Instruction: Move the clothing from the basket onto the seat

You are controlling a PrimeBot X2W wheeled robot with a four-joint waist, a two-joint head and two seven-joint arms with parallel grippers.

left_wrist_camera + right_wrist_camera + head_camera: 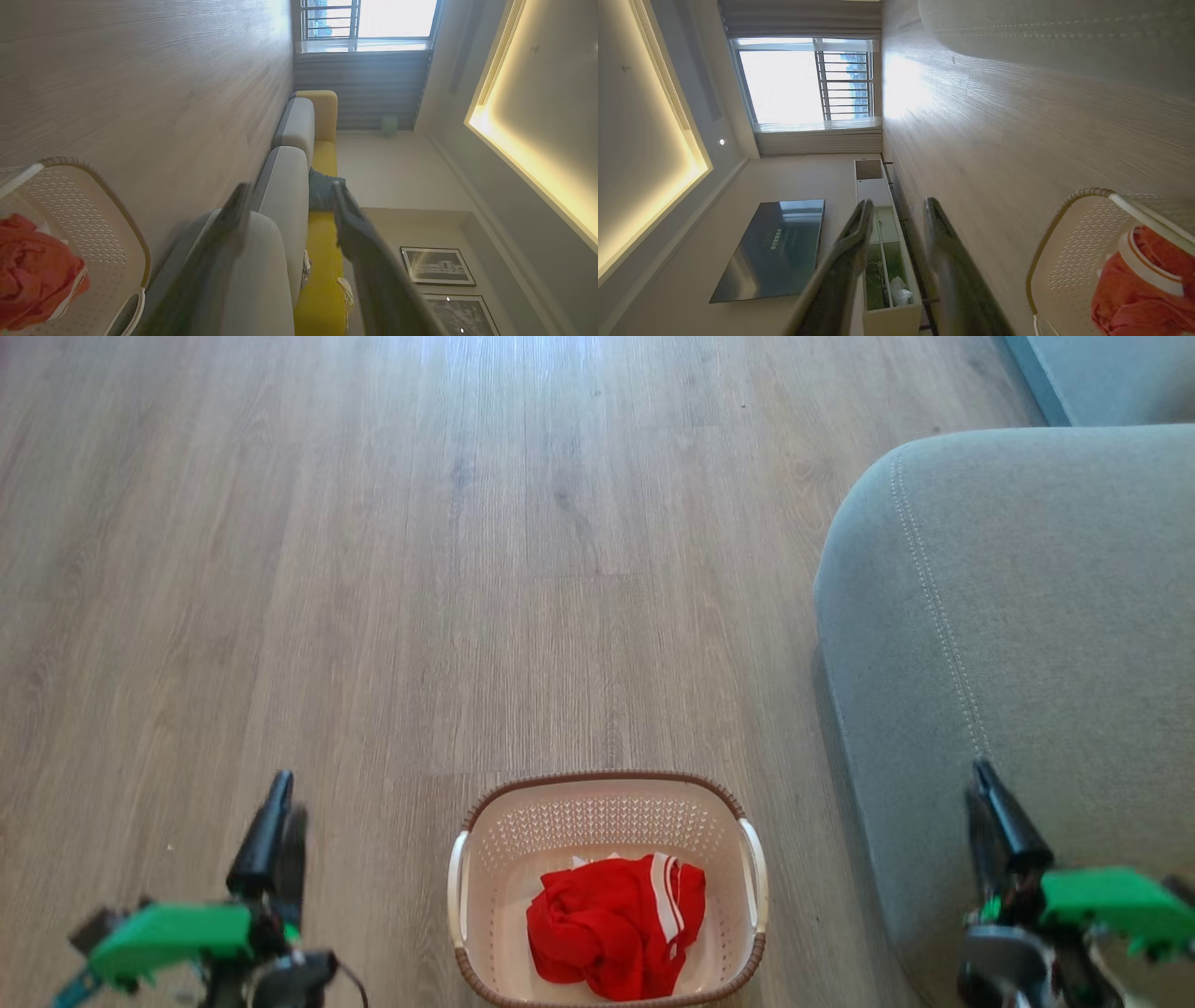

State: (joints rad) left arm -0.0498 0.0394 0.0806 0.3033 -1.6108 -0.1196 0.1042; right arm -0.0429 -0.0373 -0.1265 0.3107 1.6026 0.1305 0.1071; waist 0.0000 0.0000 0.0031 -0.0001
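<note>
While left claw (283, 793) and right claw (982, 782) gape, clothing (611, 924) lies in the basket (607, 777).

No text is legible; small characters on the dark screen (773, 245) are too blurred.

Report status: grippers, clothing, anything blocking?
Left gripper open, empty, left of basket. Right gripper open, empty, by seat. Clothing bunched in basket. Nothing seen between basket and seat.

seat (1027, 616): cut off at right, bottom edges | left tool (289, 186): blurred
</note>
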